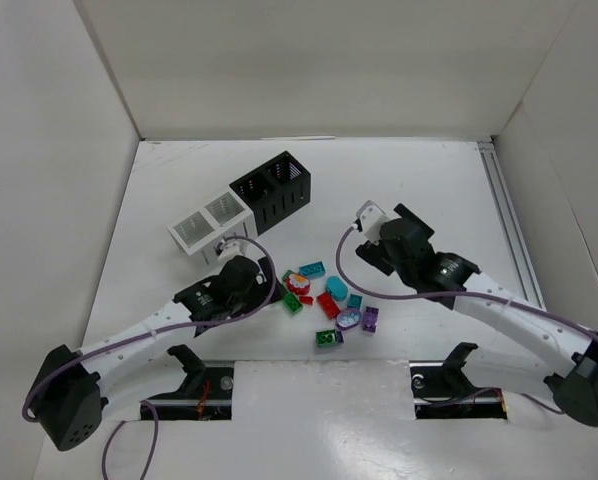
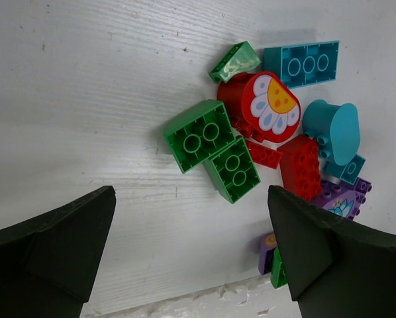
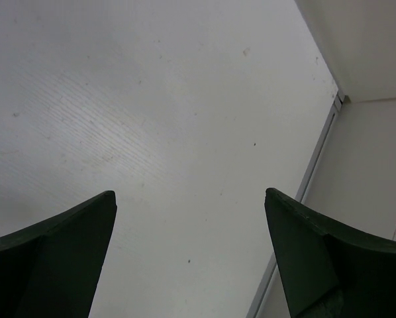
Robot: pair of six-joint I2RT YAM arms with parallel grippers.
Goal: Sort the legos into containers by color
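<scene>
The legos lie in a loose pile (image 1: 326,303) on the white table, right of my left gripper (image 1: 259,280). In the left wrist view, two green bricks (image 2: 211,147) lie just ahead of the open, empty left gripper (image 2: 190,202). Beyond them are a red oval with a flower print (image 2: 269,103), a teal brick (image 2: 300,64), a teal oval (image 2: 332,129), a red brick (image 2: 300,165) and a purple piece (image 2: 344,199). The white container (image 1: 204,226) and the black container (image 1: 272,188) stand joined behind the left arm. My right gripper (image 1: 387,235) is open and empty (image 3: 191,195) over bare table.
A metal rail (image 1: 509,225) runs along the table's right edge and shows in the right wrist view (image 3: 304,192). White walls (image 1: 309,60) enclose the table on three sides. A purple and green brick (image 2: 272,255) lies beside the left gripper's right finger.
</scene>
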